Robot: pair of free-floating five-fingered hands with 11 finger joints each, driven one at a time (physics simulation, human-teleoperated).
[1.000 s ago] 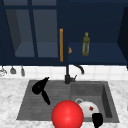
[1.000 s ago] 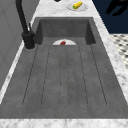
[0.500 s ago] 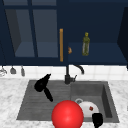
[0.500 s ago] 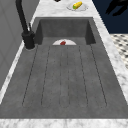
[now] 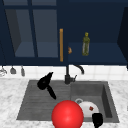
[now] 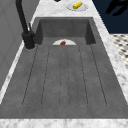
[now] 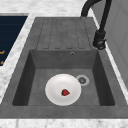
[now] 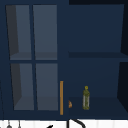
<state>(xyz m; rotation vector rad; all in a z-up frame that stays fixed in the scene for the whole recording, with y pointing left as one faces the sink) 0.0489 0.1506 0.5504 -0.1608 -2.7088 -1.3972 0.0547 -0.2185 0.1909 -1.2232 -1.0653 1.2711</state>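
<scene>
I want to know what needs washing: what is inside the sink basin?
In the sink basin lies a white plate with a small red bit of food on it, beside the drain. What lies under the plate is covered.

Front, two side cameras sharing the sink (image 5: 110, 100); upper toward cabinet (image 8: 45, 57)

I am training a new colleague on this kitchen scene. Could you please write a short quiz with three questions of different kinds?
1. True or false: the white plate lies in the sink basin.
2. What stands on the cabinet shelf? A) green bottle B) blue kettle C) wooden spoon
3. Fill in: the left hand hovers over the sink's ______ board.

Key: 1 true, a small red piece lies on it; 2 A, the green bottle; 3 draining.
</scene>
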